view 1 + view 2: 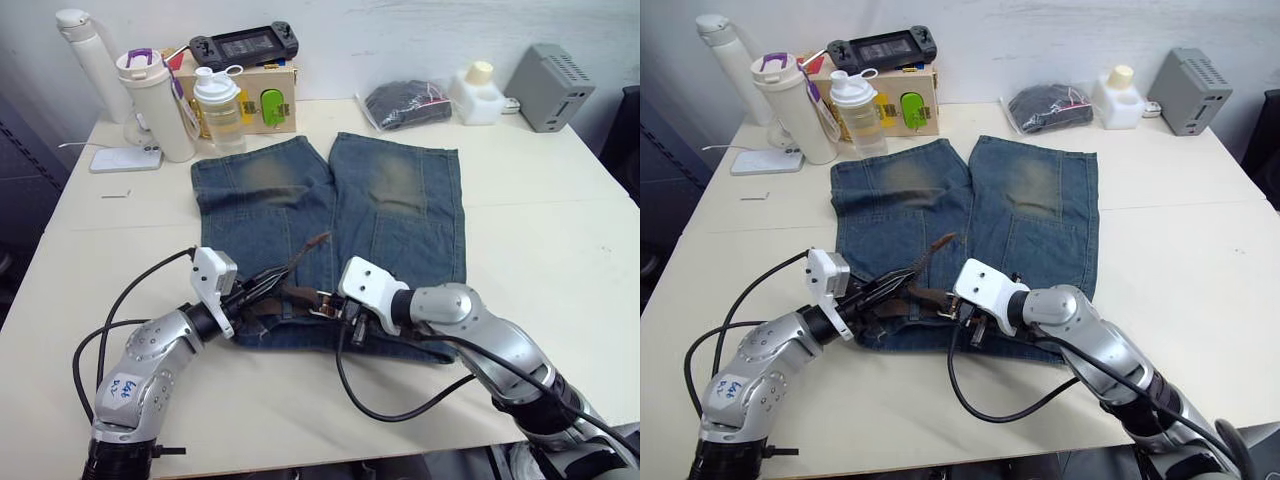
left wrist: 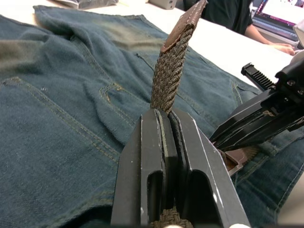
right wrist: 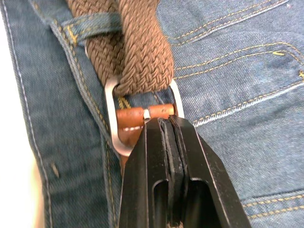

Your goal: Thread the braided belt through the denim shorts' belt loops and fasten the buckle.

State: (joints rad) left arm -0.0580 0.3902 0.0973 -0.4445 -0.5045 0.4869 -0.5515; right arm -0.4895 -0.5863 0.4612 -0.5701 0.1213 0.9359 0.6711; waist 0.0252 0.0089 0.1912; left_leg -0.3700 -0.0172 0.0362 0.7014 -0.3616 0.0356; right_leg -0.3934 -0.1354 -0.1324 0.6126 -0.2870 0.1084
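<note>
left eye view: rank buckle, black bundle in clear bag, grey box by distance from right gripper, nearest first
1. buckle, on the waistband right at the right gripper.
2. black bundle in clear bag, far side of the table, beyond the shorts' legs.
3. grey box, far right corner.

Cream-coloured counter stands against a plain white wall, evenly lit. Bottles, a wooden box and a grey unit line its far edge. Dark floor shows at the left.
</note>
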